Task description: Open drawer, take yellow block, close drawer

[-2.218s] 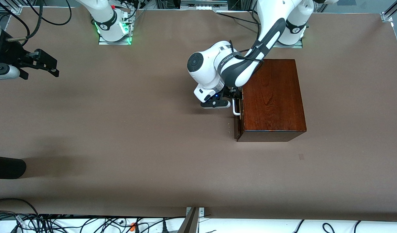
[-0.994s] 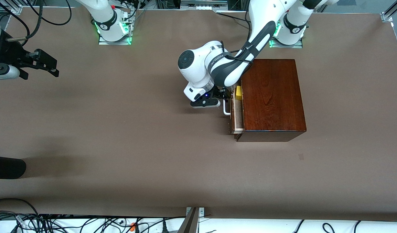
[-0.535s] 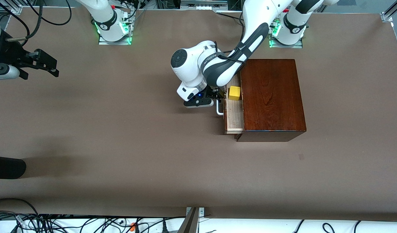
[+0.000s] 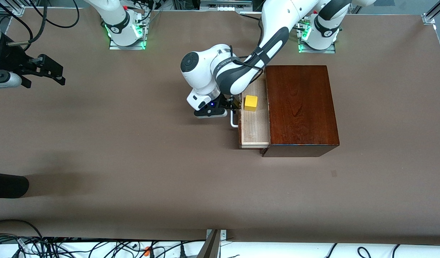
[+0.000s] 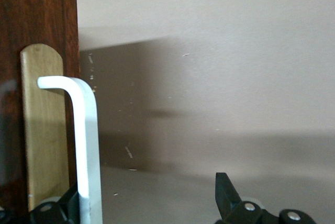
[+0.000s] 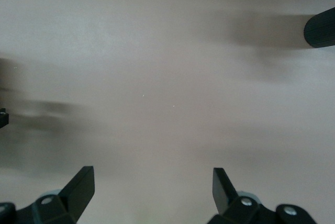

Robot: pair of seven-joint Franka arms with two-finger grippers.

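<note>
- The table (image 4: 134,161) carries everything; most of its brown top shows nothing but shadows and, at the 8 o'clock edge of the front view, a dark rounded shape cut off by the frame, too little of it to name.
- The box (image 4: 300,107) sits at about 2 o'clock from the table's middle, toward the left arm's end, its front facing 9 o'clock so the tray slides out toward the table's centre.
- The drawer (image 4: 255,125) stands partly out, pale floor exposed, likely far enough to reach in from above; how much of it remains inside the box cannot be seen.
- The left arm reaches down from its base at 1 o'clock, and its bulk hides the drawer's corner nearest the bases.
- The left gripper (image 4: 233,106) is at the handle (image 5: 86,145), set low and level with the drawer front because a pull needs that line. In the left wrist view the handle lies against one finger (image 5: 55,211) while the other stands well apart, so the jaws look spread, hooking rather than pinching.
- The right gripper (image 4: 49,70) waits over bare table at 9 o'clock, jaws wide apart, holding nothing.
- The block (image 4: 250,103) rests in the drawer, close to the handle side, clear of the box's top edge.
</note>
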